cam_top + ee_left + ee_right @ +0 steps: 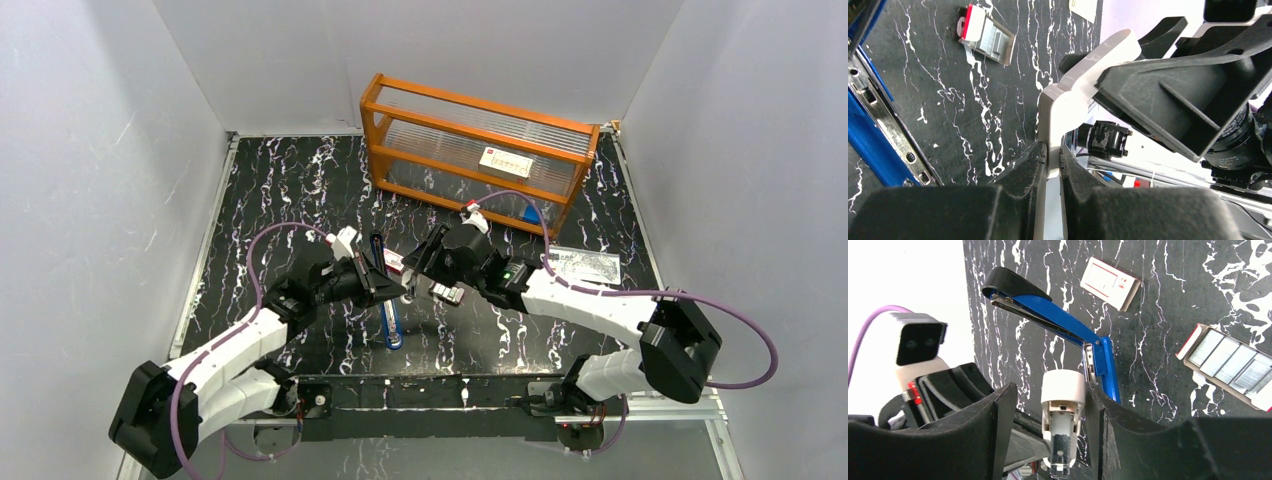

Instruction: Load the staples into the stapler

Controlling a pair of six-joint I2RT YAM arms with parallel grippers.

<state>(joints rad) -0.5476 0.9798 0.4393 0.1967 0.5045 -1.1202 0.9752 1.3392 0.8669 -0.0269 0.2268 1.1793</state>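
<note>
The left arm reaches in low from the left of the stapler (pixel 1048 315), forearm stretched forward and wrist turned inward. Its left gripper (pixel 1053 156) is pinched tight on the narrow end of a white rounded object (pixel 1073 95), holding it off the table close beside the stapler (offered up, it seems, for the other arm to take or work on). The stapler lies on the black marble table (pixel 1173 340), swung open. Its black-tipped blue top is lifted away from the base so the metal channel is bared, which is the posture loading needs, yet neither arm touches it.

From the stapler's right the right arm comes in with its elbow bent. The right gripper (pixel 1052 392) is set around the white object's free end. Its jaws are about half apart with a clear gap on one side, so I judge it grips nothing.

The staples (pixel 1230 362) sit further right of the stapler, in their opened red-edged tray on the table, untouched. The white box sleeve (pixel 1110 284) lies apart from them, nearer the stapler (both look reachable for the right arm).
</note>
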